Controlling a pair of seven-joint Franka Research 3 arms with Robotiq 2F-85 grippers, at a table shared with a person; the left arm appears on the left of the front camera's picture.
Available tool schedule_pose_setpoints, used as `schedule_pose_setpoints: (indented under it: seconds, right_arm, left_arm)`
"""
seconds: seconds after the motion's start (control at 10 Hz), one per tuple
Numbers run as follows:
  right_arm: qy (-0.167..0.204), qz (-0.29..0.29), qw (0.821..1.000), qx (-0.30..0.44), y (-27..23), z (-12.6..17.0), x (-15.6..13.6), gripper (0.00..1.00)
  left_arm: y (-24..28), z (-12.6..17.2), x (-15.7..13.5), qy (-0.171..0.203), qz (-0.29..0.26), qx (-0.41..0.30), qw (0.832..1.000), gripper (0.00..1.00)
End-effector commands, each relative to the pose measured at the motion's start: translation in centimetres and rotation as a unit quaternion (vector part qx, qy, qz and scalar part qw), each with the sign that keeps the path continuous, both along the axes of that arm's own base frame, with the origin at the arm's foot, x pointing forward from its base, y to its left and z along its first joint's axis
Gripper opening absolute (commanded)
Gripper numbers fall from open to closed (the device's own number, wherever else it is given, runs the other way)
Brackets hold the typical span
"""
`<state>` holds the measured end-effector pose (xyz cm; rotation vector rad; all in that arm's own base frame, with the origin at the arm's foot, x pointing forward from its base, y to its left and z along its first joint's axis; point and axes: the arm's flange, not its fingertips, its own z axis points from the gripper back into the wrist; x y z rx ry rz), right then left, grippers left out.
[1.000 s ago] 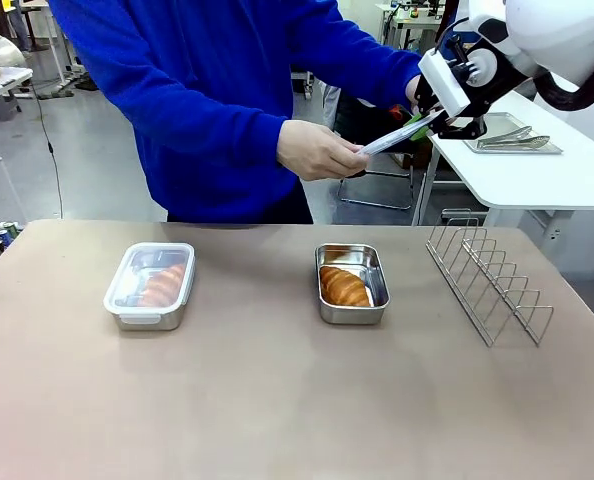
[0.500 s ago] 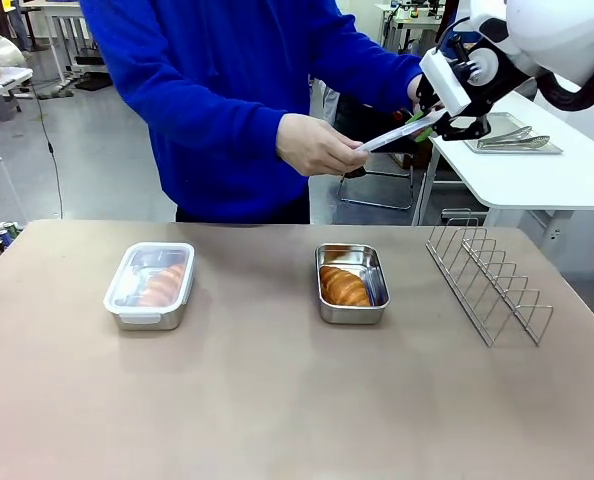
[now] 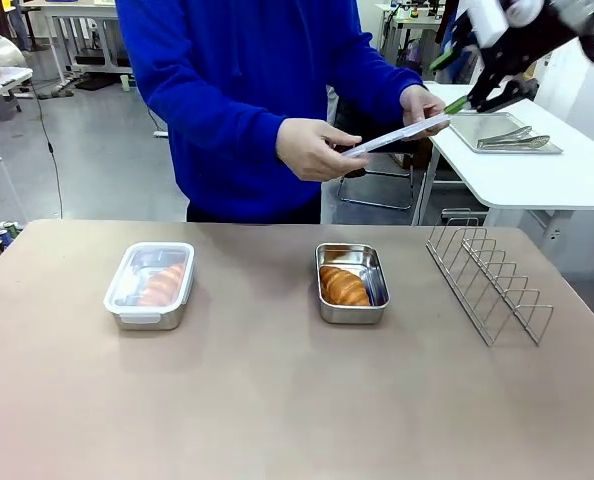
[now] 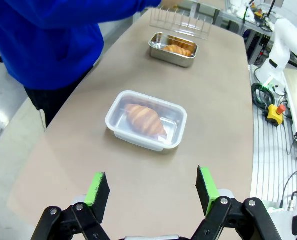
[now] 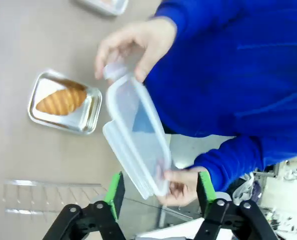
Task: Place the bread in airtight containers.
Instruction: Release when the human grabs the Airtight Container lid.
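Observation:
Two steel pans sit on the table. The left pan (image 3: 149,286) wears a translucent lid over its croissant (image 4: 145,120). In the uncovered middle pan (image 3: 352,284) lies the second croissant (image 3: 343,287). Above it, a person in a blue top holds a second translucent lid (image 3: 395,134) in both hands. My right gripper (image 3: 450,80) is open just past the lid's far end; its own camera has the lid (image 5: 137,136) ahead of the open gripper (image 5: 160,194), above the uncovered pan (image 5: 38,116). My left gripper (image 4: 152,191) hangs open with the lidded pan (image 4: 113,122) ahead of it.
A wire rack (image 3: 488,281) stands at the table's right. A white side table (image 3: 537,175) behind it carries a flat metal tray with tongs (image 3: 512,137). Cables and a yellow stop button (image 4: 275,113) lie beside the table in the left wrist view.
My right gripper opened, let go of the lid and pulled back up and to the right. The person now holds the lid alone with both hands.

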<state>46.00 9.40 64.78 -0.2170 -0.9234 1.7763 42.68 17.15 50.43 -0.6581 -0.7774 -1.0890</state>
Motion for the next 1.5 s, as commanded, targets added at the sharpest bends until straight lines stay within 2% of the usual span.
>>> schedule_pose_setpoints:
  seconds: [0.0,0.2,0.4,0.5,0.7,0.9,1.0,1.1,1.4]
  right_arm:
    - [0.063,-0.061,0.990,0.115,-4.3,1.0,0.0,1.00]
    - [0.172,-0.125,0.956,0.203,-11.4,-0.8,-0.3,1.00]
    - [0.243,-0.158,0.921,0.259,-17.5,-5.2,-2.0,1.00]
    - [0.261,-0.167,0.909,0.278,-19.6,-7.4,-3.1,1.00]
    - [0.270,-0.181,0.894,0.309,-22.4,-10.6,-4.9,1.00]
    - [0.271,-0.185,0.887,0.324,-23.5,-12.2,-5.7,1.00]
    - [0.271,-0.180,0.887,0.328,-23.7,-12.5,-5.7,1.00]
    - [0.286,-0.199,0.885,0.309,-24.2,-12.4,-5.5,0.96]
    - [0.286,-0.199,0.885,0.309,-24.2,-12.4,-5.5,0.96]
  left_arm:
    - [0.0,0.1,-0.2,-0.003,-0.009,0.002,1.000,0.91]
    - [0.0,0.1,-0.2,-0.003,-0.009,0.002,1.000,0.91]
    - [0.0,0.1,-0.2,-0.003,-0.009,0.002,1.000,0.91]
    - [0.0,0.1,-0.2,-0.003,-0.009,0.002,1.000,0.91]
    - [0.0,0.1,-0.2,-0.003,-0.009,0.002,1.000,0.91]
    - [0.0,0.1,-0.2,-0.003,-0.009,0.002,1.000,0.91]
    - [0.0,0.1,-0.2,-0.003,-0.009,0.002,1.000,0.91]
    - [0.0,0.1,-0.2,-0.003,-0.009,0.002,1.000,0.91]
    - [0.0,0.1,-0.2,-0.003,-0.009,0.002,1.000,0.91]
